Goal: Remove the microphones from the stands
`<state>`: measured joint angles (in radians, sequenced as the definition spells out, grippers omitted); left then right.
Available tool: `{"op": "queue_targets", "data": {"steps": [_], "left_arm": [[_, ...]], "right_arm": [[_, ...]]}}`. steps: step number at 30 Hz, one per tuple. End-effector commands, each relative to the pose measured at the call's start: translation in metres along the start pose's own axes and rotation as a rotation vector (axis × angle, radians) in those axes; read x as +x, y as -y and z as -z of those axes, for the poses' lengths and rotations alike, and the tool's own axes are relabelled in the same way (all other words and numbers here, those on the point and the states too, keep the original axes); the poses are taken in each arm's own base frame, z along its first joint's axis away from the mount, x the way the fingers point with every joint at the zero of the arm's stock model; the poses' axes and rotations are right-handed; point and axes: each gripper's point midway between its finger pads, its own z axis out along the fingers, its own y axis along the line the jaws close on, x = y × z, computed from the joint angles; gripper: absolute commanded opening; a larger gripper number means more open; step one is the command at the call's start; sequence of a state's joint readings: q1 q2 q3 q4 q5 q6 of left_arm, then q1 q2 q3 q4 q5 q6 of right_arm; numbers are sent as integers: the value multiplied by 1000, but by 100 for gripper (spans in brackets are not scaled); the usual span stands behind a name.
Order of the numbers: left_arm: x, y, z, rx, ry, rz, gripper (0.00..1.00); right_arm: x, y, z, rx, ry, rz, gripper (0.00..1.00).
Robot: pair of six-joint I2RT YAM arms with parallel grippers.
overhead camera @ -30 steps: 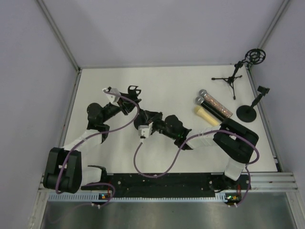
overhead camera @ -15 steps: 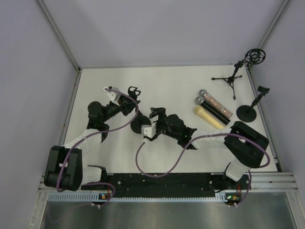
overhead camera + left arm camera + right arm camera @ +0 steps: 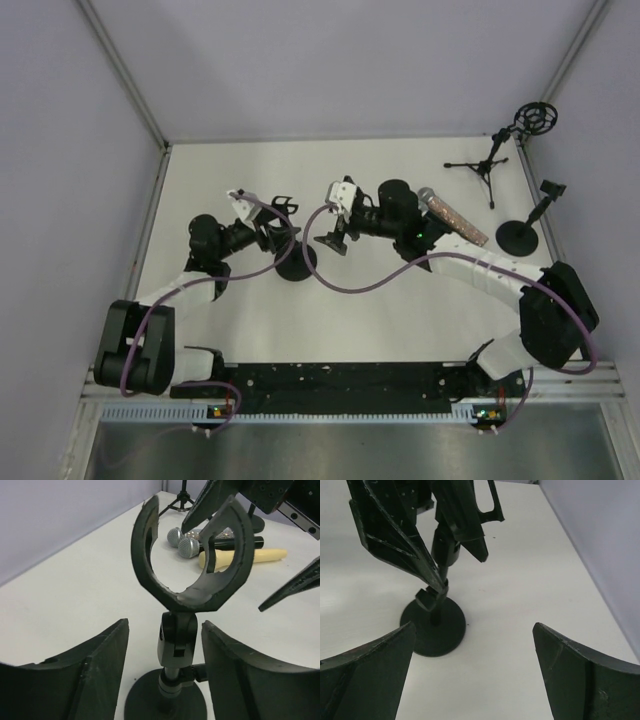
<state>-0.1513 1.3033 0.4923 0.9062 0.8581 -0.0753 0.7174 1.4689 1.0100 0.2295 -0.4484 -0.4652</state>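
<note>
The black stand [image 3: 297, 263] rests on its round base [image 3: 165, 700] left of the table's middle. Its C-shaped clip [image 3: 190, 565] is empty. My left gripper [image 3: 165, 625] is open, its fingers either side of the stand's stem with gaps on both sides. In the top view the left gripper [image 3: 283, 238] reaches in from the left. Microphones [image 3: 189, 546] lie on the table beyond it, one with a glittery handle [image 3: 455, 220], one yellow [image 3: 252, 556]. My right gripper [image 3: 335, 218] hovers just right of the stand, wide open and empty; the right wrist view shows the same [image 3: 474, 626].
A tripod stand with a ring mount [image 3: 492, 158] and a second round-base stand [image 3: 520, 232] sit at the back right. The right arm [image 3: 470, 265] arcs over the lying microphones. Walls enclose the white table [image 3: 250, 330] on three sides.
The right gripper opened and swung from in front of the stand back and to the right. The left gripper's jaws widened around the stem.
</note>
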Motion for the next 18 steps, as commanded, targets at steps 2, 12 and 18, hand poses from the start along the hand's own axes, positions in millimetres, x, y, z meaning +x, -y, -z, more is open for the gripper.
{"op": "queue_targets", "data": {"steps": [2, 12, 18], "left_arm": [[3, 6, 3, 39, -18, -20, 80], [-18, 10, 16, 43, -5, -52, 99], [-39, 23, 38, 114, -6, -78, 99]], "right_arm": [[-15, -26, -13, -138, 58, -225, 99], [-19, -24, -23, -122, 103, -318, 99], [-52, -21, -29, -171, 169, -434, 98]]}}
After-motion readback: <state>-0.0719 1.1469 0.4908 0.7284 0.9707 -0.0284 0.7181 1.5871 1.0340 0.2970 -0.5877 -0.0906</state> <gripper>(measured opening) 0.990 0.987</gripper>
